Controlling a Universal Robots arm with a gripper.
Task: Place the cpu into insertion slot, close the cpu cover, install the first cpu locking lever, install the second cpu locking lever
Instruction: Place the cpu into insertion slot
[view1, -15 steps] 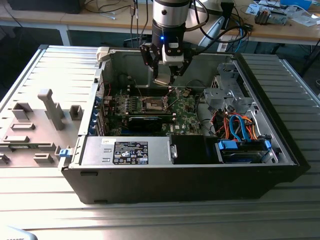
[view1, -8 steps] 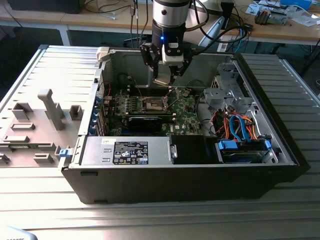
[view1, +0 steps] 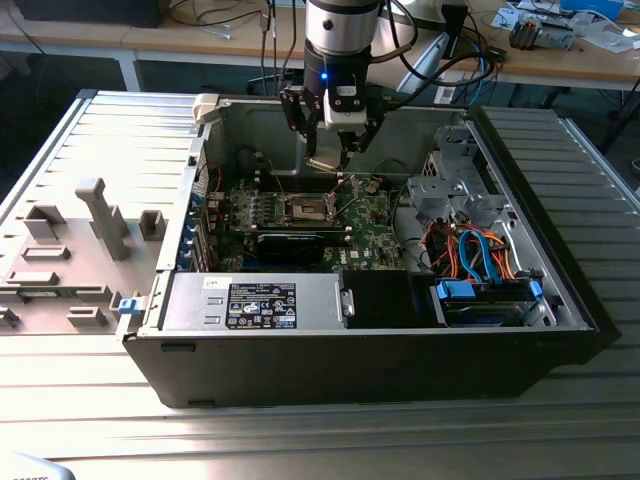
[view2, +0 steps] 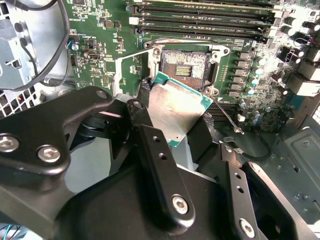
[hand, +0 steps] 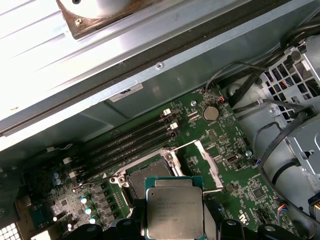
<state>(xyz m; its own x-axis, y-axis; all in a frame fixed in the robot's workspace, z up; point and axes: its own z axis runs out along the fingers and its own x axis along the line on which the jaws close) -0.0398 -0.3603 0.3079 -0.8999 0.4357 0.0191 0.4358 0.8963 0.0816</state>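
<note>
No wording is coming through clearly enough to read. A black label (view1: 261, 305) with white print is sitting on the near grey power supply housing (view1: 318, 300), with a small white sticker (view1: 212, 284) just beside it. Faint printed lines are showing on the cpu (hand: 175, 212) top in the first wrist view.

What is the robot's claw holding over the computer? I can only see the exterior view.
Observer: A cpu. In the second wrist view it sits clamped in the gripper, silver top showing.
Operator: Is the hole it goes into empty?
Observer: Yes. The insertion slot shows bare brownish contacts with nothing in it.
Operator: Where is its lid?
Observer: In the first wrist view the cpu cover stands open beside the slot.
</note>
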